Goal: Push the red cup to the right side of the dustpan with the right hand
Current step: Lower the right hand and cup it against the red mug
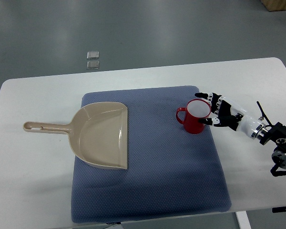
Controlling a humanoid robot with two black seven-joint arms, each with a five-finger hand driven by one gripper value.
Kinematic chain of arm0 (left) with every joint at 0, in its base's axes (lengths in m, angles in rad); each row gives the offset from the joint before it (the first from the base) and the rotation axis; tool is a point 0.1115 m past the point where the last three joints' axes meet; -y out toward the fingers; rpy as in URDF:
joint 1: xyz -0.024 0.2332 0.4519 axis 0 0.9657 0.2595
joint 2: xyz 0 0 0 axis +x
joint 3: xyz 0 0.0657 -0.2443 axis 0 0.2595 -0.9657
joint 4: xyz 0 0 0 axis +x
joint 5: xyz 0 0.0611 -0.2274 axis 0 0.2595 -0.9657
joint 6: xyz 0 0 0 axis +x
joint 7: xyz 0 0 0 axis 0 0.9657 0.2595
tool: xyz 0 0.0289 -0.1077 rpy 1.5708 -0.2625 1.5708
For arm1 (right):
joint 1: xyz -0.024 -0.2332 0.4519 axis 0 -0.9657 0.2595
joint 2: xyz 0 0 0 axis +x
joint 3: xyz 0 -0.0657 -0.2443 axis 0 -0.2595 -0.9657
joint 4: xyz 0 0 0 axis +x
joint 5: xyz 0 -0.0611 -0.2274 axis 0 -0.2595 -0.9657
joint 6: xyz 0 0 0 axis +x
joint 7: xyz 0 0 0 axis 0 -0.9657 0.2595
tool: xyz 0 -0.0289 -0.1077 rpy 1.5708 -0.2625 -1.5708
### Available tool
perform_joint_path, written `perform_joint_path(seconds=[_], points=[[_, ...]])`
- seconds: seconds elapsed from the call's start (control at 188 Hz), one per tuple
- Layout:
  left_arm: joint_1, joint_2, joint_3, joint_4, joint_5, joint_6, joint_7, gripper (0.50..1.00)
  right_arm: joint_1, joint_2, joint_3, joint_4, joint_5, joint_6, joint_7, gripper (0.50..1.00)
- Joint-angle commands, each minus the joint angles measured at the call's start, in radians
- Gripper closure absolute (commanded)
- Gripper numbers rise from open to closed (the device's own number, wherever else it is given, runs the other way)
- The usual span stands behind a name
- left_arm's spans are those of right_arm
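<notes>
Top view: well left of the hand we see the dustpan (102, 135) on the blue mat (148, 191). We find the red cup (195, 116) upright, touching the right hand (218, 110), whose spread fingers (203, 96) rest against its rim without grasping, standing on the blue mat.

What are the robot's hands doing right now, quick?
Left hand: not in the picture.
Right hand: fingers spread open against the right side of the red cup, touching it but not gripping.
</notes>
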Motion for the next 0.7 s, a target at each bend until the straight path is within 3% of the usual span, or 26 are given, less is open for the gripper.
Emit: perform_joint_path(seconds=[0.0,0.697], points=[[0.000,0.000,0.000,0.000,0.000,0.000,0.000,0.500,-0.001,0.002,0.001,0.000,-0.001,0.003,0.000,0.570],[0.000,0.000,0.000,0.000,0.000,0.000,0.000,0.500,-0.011,0.070,-0.011,-0.003,0.004,-0.009,0.000,0.570]])
